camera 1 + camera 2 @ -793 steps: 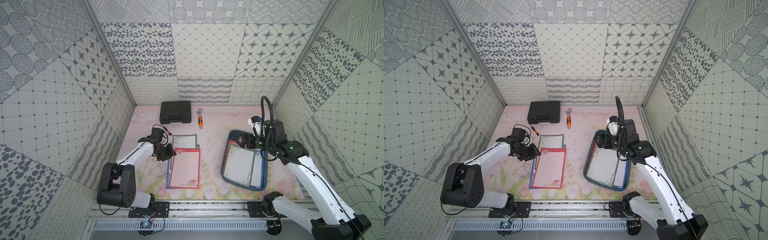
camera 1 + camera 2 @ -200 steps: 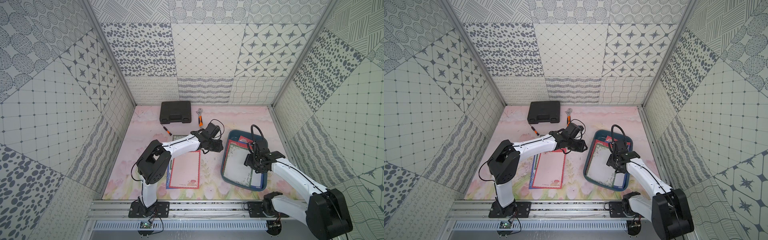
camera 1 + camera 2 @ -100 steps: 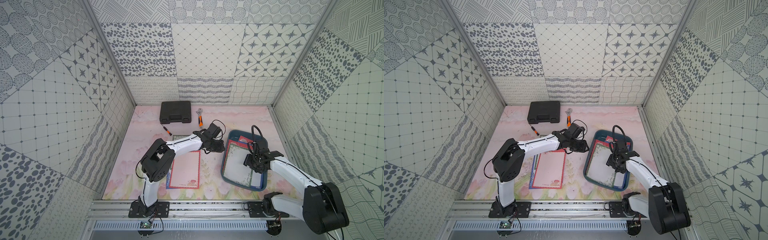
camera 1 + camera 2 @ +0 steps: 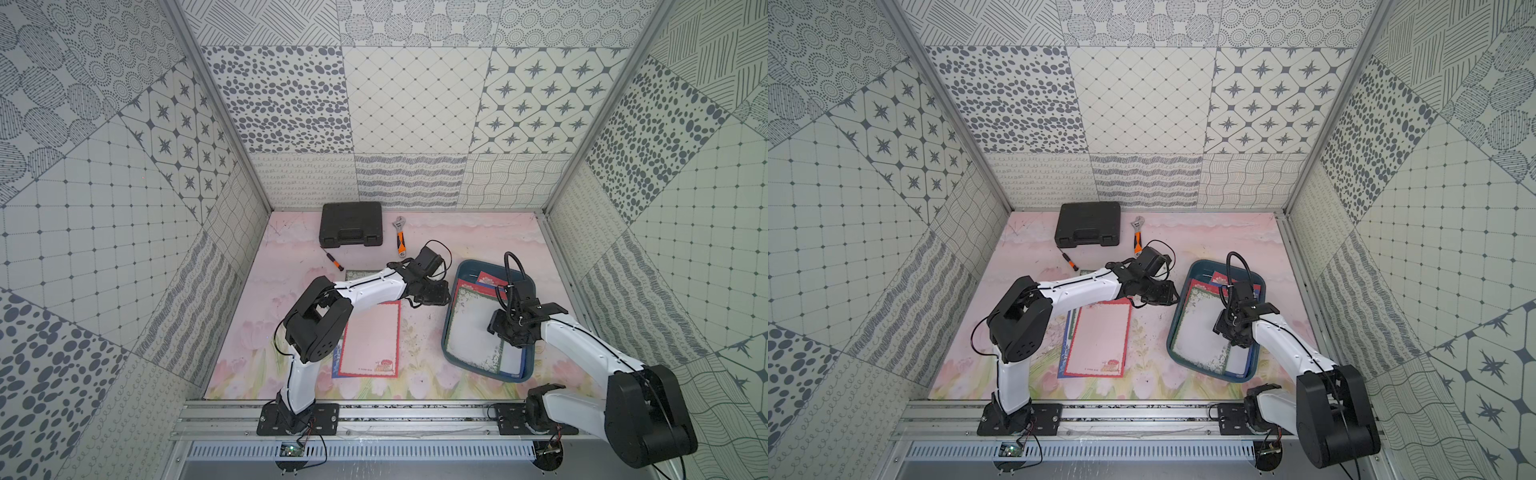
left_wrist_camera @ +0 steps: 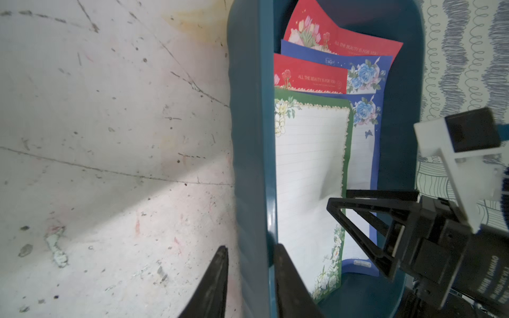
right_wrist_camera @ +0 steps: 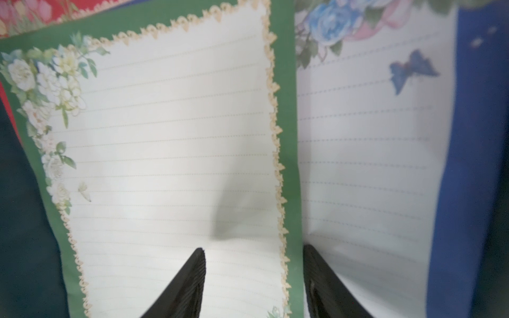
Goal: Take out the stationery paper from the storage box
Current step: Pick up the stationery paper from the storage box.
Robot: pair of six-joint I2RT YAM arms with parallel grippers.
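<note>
Overhead view of a two-armed robot at a pink floral worktop (image 4: pixel 424 249). The dark teal storage box (image 4: pixel 450 320) lies on the robot's right side. The stationery paper (image 5: pixel 311 79) is stacked loosely inside, with red and blue sheets fanned at the far end and a green-bordered sheet (image 4: pixel 473 328) on top. Well apart from the box, a red-bordered sheet (image 4: pixel 370 336) lies flat on the worktop over others, already out.

The left arm reaches across to the box. In the left wrist view, the left end effector (image 5: pixel 251 247) is narrowed around the box wall nearest the worktop's centre. One finger is outside and one inside, apparently pinching the wall. This likely pins the light tray so it cannot slide when paper is pulled.

The right end effector (image 6: pixel 254 247) is down inside the box, jaws apart and holding nothing. One finger sits over the green-bordered sheet, the other over the blue-bordered sheet (image 6: pixel 371 137) beside it, so the green sheet's long edge lies between them. That placement suits nipping the edge, as a thin flat sheet offers little else to grip. A shallow crease shows in the paper near the fingertip.

A black tool case (image 4: pixel 351 224), a wrench (image 4: pixel 400 239) and a screwdriver (image 4: pixel 333 262) lie at the back.
</note>
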